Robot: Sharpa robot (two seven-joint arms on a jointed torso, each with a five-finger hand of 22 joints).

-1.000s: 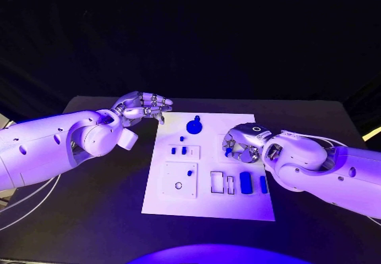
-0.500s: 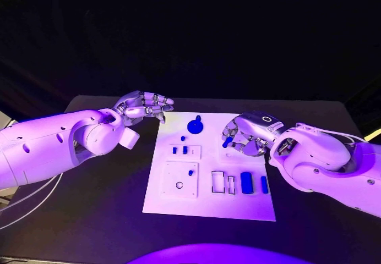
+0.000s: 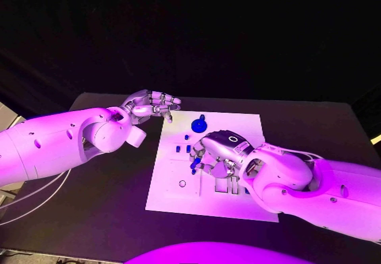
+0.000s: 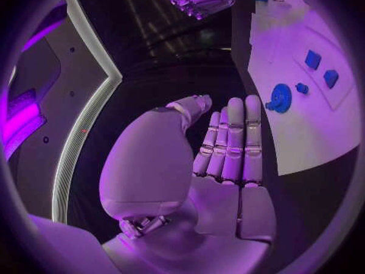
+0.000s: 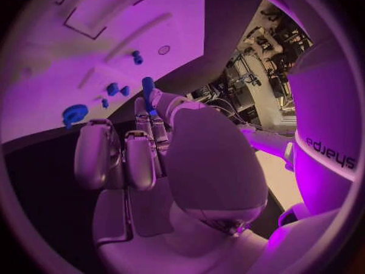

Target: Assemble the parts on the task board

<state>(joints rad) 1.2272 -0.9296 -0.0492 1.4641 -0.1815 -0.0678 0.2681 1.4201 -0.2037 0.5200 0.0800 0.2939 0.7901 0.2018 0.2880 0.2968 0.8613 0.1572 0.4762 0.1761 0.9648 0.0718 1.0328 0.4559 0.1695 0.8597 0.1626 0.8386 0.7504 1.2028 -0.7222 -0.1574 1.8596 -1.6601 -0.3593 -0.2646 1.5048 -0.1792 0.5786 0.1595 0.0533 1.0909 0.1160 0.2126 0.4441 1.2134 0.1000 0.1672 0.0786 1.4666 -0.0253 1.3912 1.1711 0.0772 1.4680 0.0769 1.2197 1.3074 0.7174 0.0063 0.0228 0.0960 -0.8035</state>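
Observation:
The white task board (image 3: 170,193) lies in the middle of the table. My right hand (image 3: 219,155) hovers over the board's middle and pinches a small long blue part (image 3: 196,162), which pokes out past the thumb in the right wrist view (image 5: 148,89). A round blue part (image 3: 197,125) stands near the board's far edge, with two small blue parts (image 3: 183,148) in front of it. My left hand (image 3: 151,104) hangs at the board's far left corner with its fingers curled in and nothing in them; its fingers (image 4: 230,146) lie close together.
The board carries a square recess (image 3: 180,184) on its near left and narrow slots (image 3: 224,186) beside it, partly hidden under my right arm. The black table (image 3: 103,220) runs on around the board. The right wrist view shows the round blue part (image 5: 75,113).
My right hand has carried the blue part from the board's right side leftward to its middle, higher over the board. The left hand has barely moved.

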